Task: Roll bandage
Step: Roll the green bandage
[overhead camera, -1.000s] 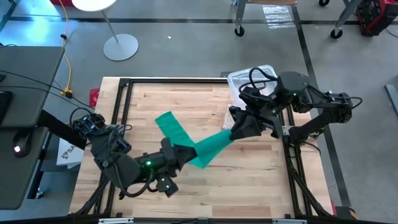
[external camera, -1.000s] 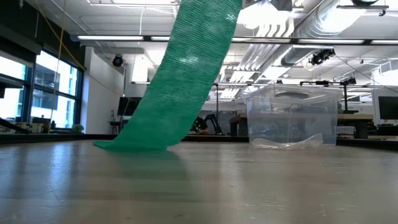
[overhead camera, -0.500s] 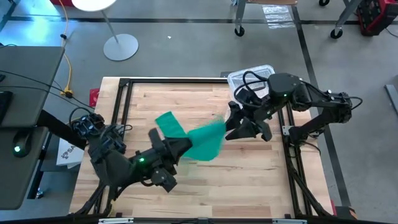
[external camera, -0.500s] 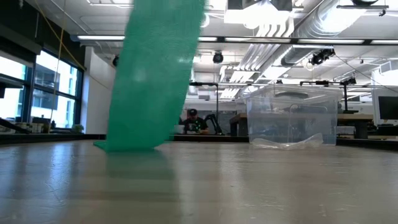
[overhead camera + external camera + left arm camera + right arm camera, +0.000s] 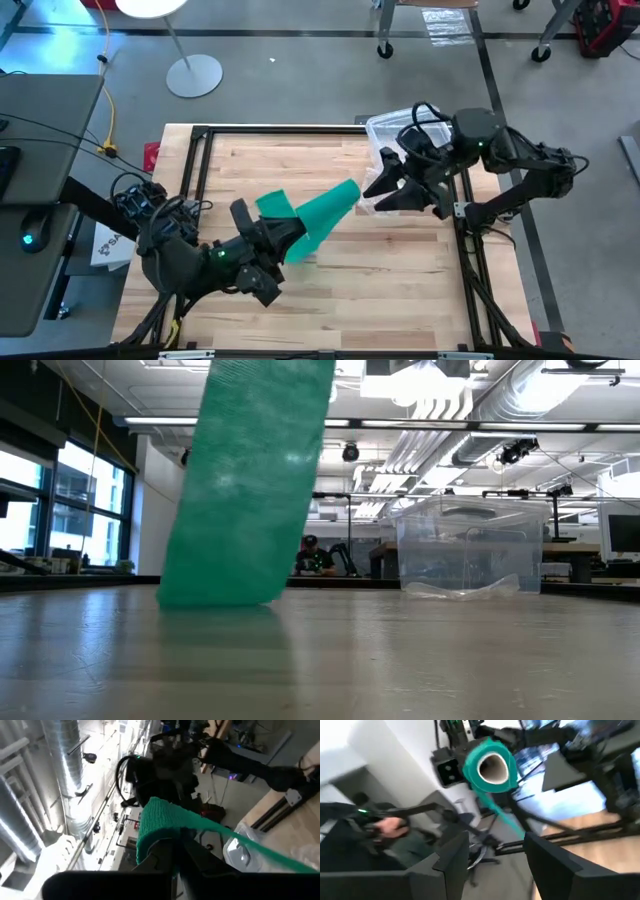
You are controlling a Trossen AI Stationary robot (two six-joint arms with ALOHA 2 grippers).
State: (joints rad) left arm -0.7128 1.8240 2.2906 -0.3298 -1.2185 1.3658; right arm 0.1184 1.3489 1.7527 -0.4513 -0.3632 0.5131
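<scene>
Left end effector [image 5: 272, 238] is clamped shut on the green bandage [image 5: 318, 214], whose rolled part points toward the right end effector [image 5: 392, 186], which hangs open and empty just past its tip.

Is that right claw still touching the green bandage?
Apart. The high view shows bare wooden table between the open right gripper and the bandage, which only the left gripper holds.
</scene>
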